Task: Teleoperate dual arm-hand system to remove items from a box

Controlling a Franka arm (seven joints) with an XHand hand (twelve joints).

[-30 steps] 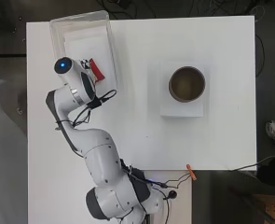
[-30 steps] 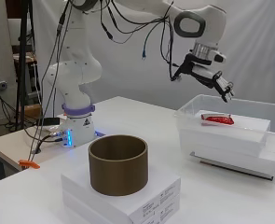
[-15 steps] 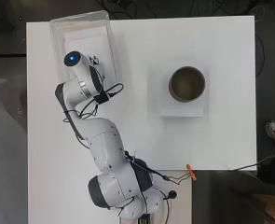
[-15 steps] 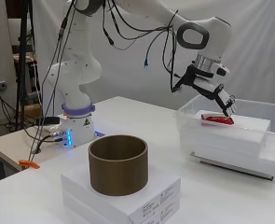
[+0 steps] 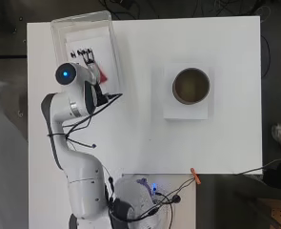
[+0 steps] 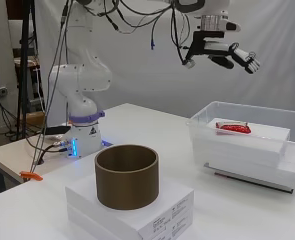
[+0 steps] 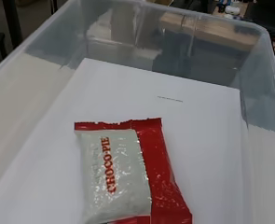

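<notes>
1. Clear plastic box [image 6: 247, 145] stands on the white table [image 5: 145, 119], well apart from the other items. A white slab [image 7: 197, 140] fills its floor.
2. A red and white snack packet [image 7: 127, 172] lies flat on that slab inside the box, roughly mid-floor, touching none of the box walls.
3. The hand [image 6: 232, 52] hangs well above the box, over the packet, with clear air between them. Fingers are extended and relaxed; it holds nothing.
4. From overhead the arm covers most of the packet; only a red edge [image 5: 101, 74] shows, apparently just beside the palm.
5. Away from the box, nearer the table's far side, a brown ring [image 6: 127, 175] stands upright on a flat white carton [image 6: 132, 210].
</notes>
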